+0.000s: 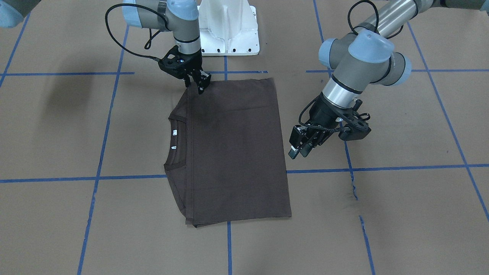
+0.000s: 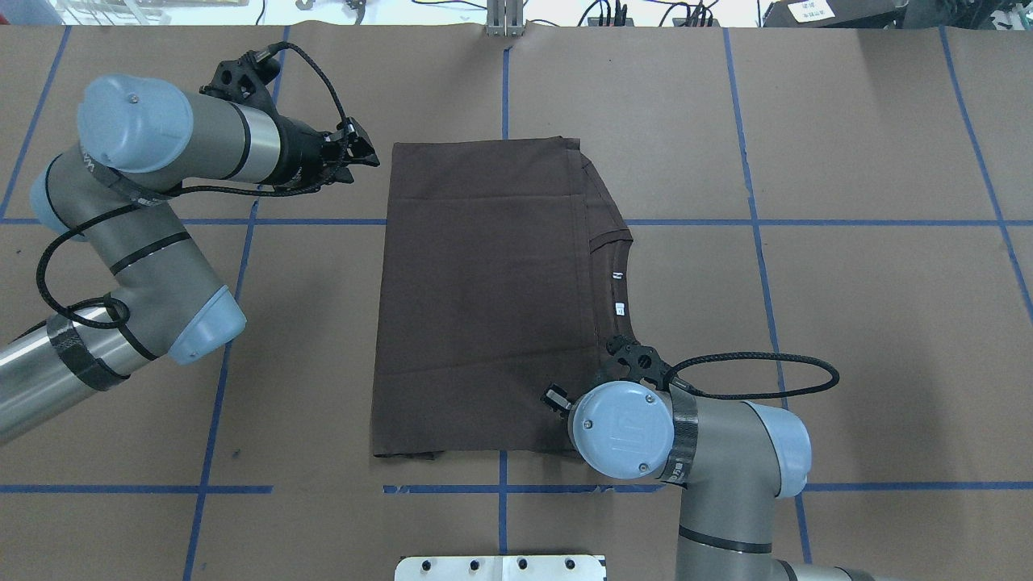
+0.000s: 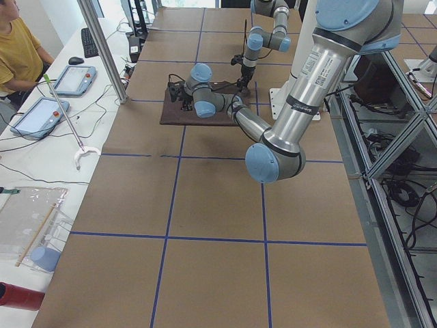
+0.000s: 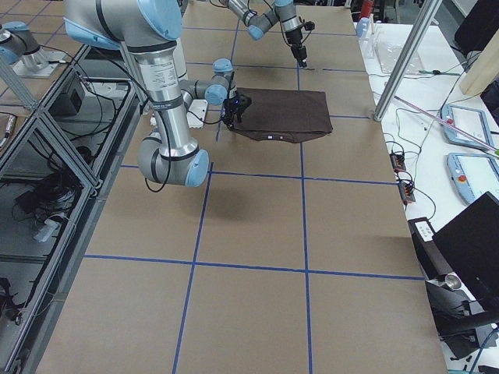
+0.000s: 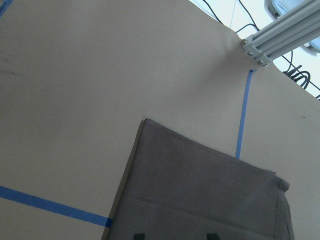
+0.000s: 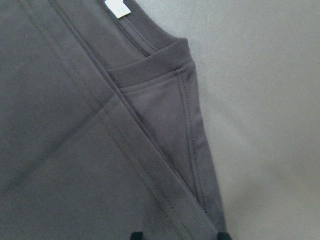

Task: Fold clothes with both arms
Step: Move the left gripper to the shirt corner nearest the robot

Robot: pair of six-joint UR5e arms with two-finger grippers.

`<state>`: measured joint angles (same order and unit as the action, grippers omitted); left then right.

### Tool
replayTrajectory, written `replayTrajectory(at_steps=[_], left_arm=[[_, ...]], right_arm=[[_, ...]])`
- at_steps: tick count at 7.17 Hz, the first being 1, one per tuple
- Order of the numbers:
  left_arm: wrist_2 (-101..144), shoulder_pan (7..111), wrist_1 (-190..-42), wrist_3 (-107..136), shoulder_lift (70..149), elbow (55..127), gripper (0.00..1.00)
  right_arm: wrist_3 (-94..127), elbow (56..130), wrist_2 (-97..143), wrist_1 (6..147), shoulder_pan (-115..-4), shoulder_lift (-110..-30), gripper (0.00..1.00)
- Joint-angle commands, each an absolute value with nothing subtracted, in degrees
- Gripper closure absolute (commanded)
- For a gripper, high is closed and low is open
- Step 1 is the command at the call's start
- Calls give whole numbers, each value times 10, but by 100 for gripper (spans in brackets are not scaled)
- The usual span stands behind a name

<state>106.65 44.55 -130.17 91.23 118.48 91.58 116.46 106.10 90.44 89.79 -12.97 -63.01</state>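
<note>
The dark brown T-shirt (image 1: 233, 152) lies flat on the table, folded into a rectangle (image 2: 484, 298). Its ribbed collar (image 2: 613, 238) and white neck labels (image 1: 174, 132) show on the robot's right side. My right gripper (image 1: 200, 86) points down at the shirt's near corner beside the collar. In its wrist view the fingertips stand apart over the fabric (image 6: 75, 150), holding nothing. My left gripper (image 1: 299, 152) hovers open just off the opposite edge, near the far corner (image 2: 367, 153). The left wrist view shows that corner of the shirt (image 5: 200, 190).
The white pedestal base (image 1: 229, 34) stands at the robot's edge of the table. Blue tape lines (image 1: 99, 152) cross the brown surface. A person in yellow (image 3: 17, 51) sits at a side bench with tablets (image 3: 72, 78), beyond an aluminium post (image 3: 102, 48).
</note>
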Motion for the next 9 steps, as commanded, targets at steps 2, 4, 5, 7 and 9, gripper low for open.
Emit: replayTrajectory(at_steps=[2,4,5,7,9], left_arm=[[1066,446,-1302,912,1185,916,48],[1066,447,-1302,912,1185,915,49],[1066,447,-1302,912,1185,915,49],[1067,447,-1302,912,1185,915,49],[1067,447,-1302,912,1184,915,49]], right_arm=[[1165,1059,904,899,-126,-631,61],[1165,1061,905,899,-123,-636,90],[1163,1062,917,898,-124,-637,100],[1163,1065,922,897,-128,-635,100],[1165,1068,923,899,-129,-631,100]])
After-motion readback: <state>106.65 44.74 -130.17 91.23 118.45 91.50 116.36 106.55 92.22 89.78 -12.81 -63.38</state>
